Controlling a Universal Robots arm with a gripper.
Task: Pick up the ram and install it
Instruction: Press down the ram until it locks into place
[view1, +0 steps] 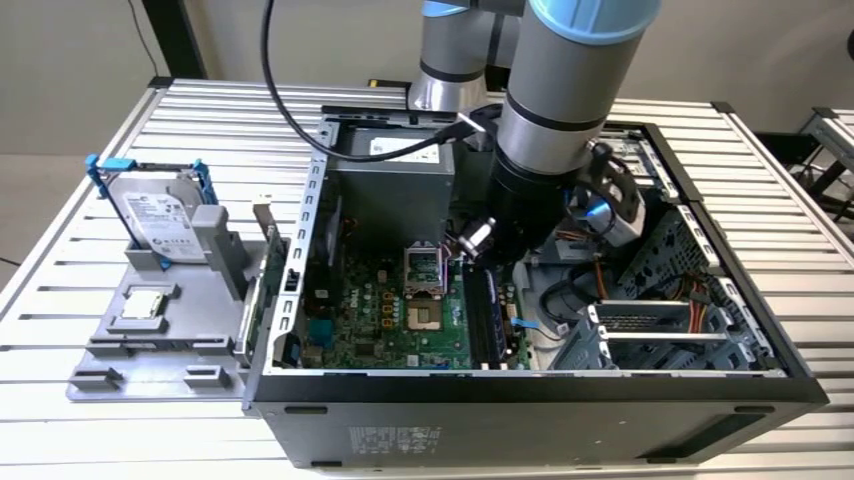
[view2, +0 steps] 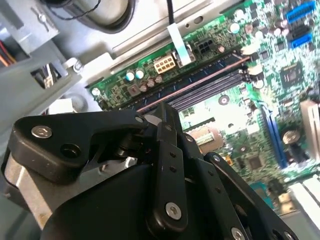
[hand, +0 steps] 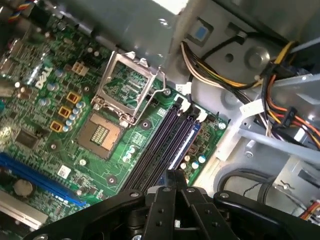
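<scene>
Bright even light, blurred wrist foregrounds.

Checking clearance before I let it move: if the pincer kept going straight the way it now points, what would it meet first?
Most likely the memory slots on the motherboard, directly ahead of the pincer inside the open computer case. How much gap remains is unclear.

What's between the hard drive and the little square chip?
Nothing but bare grey tray between the hard drive and the processor chip, in the exterior view.
</scene>
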